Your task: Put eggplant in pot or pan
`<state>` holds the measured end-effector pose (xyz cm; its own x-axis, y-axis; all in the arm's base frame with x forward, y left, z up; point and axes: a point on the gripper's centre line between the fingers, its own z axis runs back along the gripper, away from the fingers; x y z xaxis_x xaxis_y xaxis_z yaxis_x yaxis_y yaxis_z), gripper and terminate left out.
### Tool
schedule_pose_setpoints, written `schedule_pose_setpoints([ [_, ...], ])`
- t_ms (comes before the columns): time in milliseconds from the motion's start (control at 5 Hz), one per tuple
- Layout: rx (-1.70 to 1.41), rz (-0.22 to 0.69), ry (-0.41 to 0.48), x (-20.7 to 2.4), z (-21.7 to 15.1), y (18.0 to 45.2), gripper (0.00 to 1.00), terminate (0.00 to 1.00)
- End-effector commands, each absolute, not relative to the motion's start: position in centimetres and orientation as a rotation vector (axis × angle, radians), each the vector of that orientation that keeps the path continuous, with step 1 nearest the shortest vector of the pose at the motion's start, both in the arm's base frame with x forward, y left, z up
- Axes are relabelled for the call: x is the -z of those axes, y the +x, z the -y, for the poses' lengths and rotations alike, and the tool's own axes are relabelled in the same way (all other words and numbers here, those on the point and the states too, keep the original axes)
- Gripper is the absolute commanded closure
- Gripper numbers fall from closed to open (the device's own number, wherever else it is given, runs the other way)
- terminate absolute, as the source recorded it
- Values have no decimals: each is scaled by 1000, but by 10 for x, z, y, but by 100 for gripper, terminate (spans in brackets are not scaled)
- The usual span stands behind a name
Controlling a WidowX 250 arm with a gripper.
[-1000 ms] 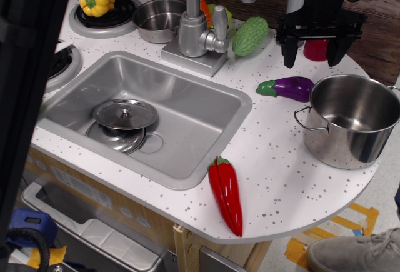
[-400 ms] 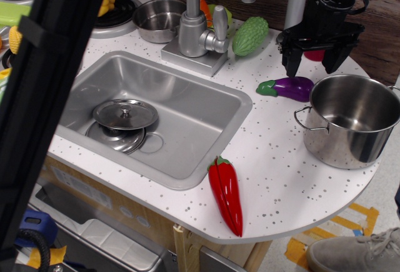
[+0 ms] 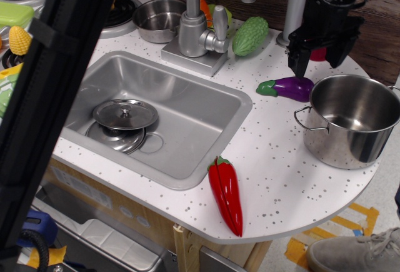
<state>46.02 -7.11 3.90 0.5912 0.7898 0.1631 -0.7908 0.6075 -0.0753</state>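
Observation:
The purple eggplant (image 3: 289, 87) with a green stem cap lies on the white speckled counter, just left of the big steel pot (image 3: 350, 120). The pot stands upright and empty at the right edge. My black gripper (image 3: 317, 61) hangs just above and behind the eggplant, near its right end. Its fingers (image 3: 296, 63) point down and stand apart, open and empty.
A red pepper (image 3: 226, 193) lies near the front edge. A sink (image 3: 187, 119) holds a steel lid (image 3: 125, 114). A faucet (image 3: 197, 31), a small steel pan (image 3: 156, 19), a green bumpy vegetable (image 3: 250, 35) and a red cup (image 3: 319, 53) stand behind. A black bar (image 3: 56, 97) blocks the left.
My gripper has turned and its fingers have come closer together, lowering slightly toward the eggplant. The black bar at the left has swung rightward, covering the yellow pepper. The eggplant has not moved.

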Motion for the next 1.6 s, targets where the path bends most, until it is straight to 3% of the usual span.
schedule_pose_setpoints([
  [0, -1041, 247, 8, -68, 67, 469, 0, 0],
  [400, -1207, 246, 23, -60, 63, 463, 0, 0],
  [1400, -1327, 198, -59, -26, 55, 453, 0, 0],
])
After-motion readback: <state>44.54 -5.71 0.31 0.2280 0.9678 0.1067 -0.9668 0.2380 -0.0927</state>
